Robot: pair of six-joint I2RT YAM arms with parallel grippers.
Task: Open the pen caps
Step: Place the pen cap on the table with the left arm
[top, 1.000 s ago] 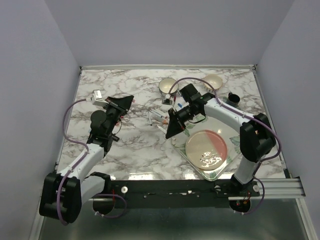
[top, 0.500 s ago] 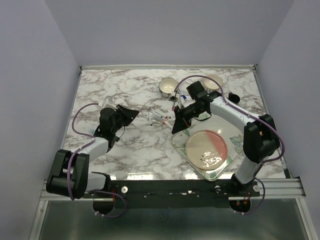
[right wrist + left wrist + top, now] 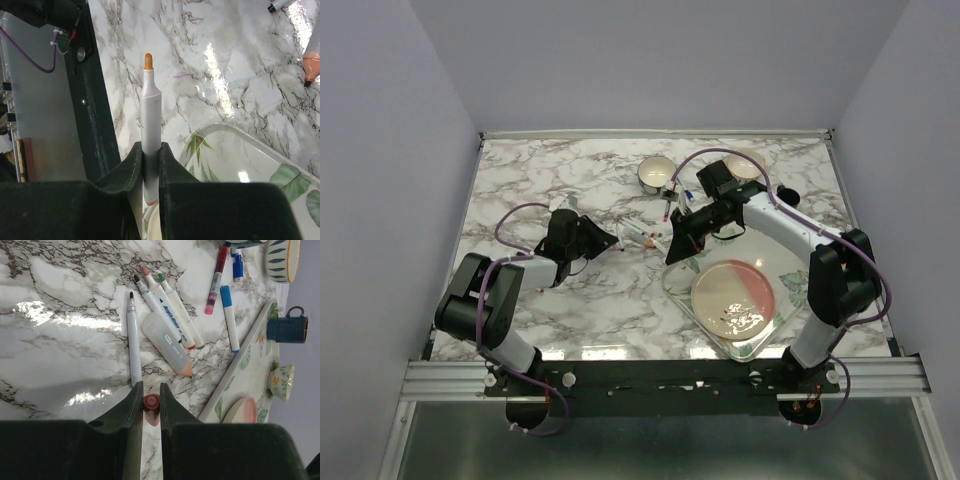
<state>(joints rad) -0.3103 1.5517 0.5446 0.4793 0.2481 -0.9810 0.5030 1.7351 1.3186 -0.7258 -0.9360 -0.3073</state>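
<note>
Reference item: tray (image 3: 676,287), on the near right of the table (image 3: 520,200), carrying a pink plate (image 3: 733,298).

Right gripper (image 3: 150,147): positioned over the tray's left edge. Its fingers pinch the barrel of a grey marker (image 3: 150,112). The marker's orange tip is bare and points away from the tray toward the left gripper.

Left gripper (image 3: 150,392): positioned left of the tray, low over the marble. Its fingers pinch a red cap (image 3: 151,404), which sits on no pen.

Between the left gripper and the tray lies a loose cluster. It holds a black-tipped pen (image 3: 133,340), an orange-tipped pen (image 3: 160,305) and a green-tipped pen (image 3: 177,310), all uncapped. The latter two lie side by side. A fat marker (image 3: 165,342) lies against them.

Beyond the cluster, off the tray's far left corner, lie a red pen (image 3: 215,282) and a pen wearing a blue cap (image 3: 226,295).

A dark mug (image 3: 285,330) stands beyond the tray's far edge. Two bowls (image 3: 655,173) stand further back, and a short blue piece (image 3: 237,262) lies by the left one. Whether that piece is a cap cannot be determined.
</note>
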